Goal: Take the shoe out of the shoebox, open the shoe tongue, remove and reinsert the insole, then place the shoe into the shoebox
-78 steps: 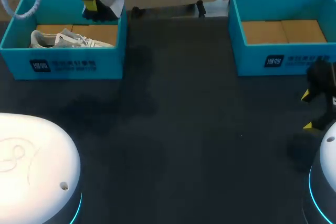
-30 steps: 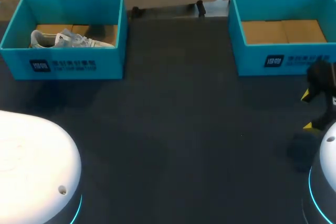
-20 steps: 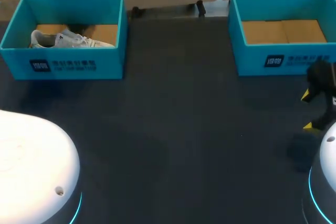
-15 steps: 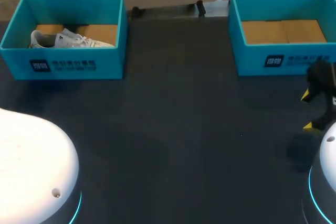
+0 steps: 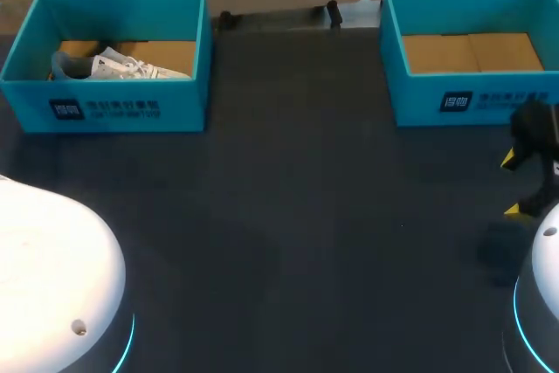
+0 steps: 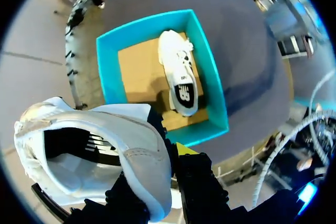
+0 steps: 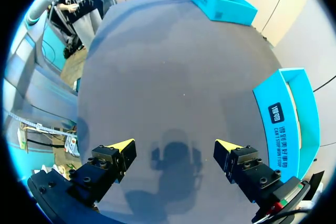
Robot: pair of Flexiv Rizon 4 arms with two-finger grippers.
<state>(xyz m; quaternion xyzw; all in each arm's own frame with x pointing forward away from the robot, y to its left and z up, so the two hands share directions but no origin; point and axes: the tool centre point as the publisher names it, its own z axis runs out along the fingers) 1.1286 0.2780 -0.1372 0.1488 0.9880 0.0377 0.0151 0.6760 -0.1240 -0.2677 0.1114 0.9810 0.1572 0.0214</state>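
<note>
The white shoe [image 6: 105,145] hangs clamped by its side wall in the left gripper [image 6: 163,179], high above the teal shoebox [image 6: 105,72] where a second shoe [image 6: 181,72] lies, while the right gripper [image 7: 174,144] hovers spread wide over the bench [image 5: 306,198], well apart.

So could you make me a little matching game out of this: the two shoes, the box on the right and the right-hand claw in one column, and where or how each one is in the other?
Things
1. lifted shoe
2. other shoe
3. right shoebox
4. right gripper

Place or state
A. open, over the bare table
B. only its brown cardboard floor shows inside
C. held in the air, high above the left shoebox
D. lying inside the left shoebox

Pairs: 1-C, 2-D, 3-B, 4-A.
</note>
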